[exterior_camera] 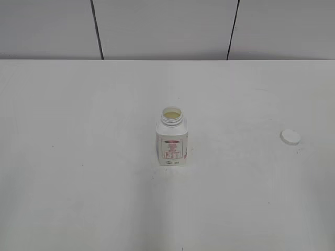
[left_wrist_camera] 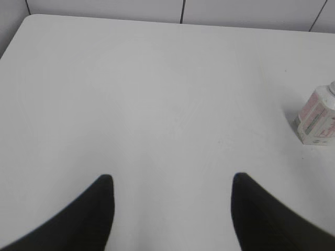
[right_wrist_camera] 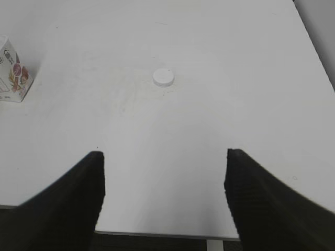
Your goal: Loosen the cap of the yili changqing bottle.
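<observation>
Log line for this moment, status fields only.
bottle: upright, neck open | cap: off, on table | left gripper: open, empty | right gripper: open, empty

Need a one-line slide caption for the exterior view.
Open bottle stands mid-table; its cap lies off to the right.

Bottle (right_wrist_camera: 13, 70) cut off at frame edge in wrist views, label txt illegible

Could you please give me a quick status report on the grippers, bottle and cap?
Left gripper open, empty; right gripper likewise. Small squarish white plastic bottle upright, neck open. Round white screw cap off, lying on white table. No obstructions.
</observation>
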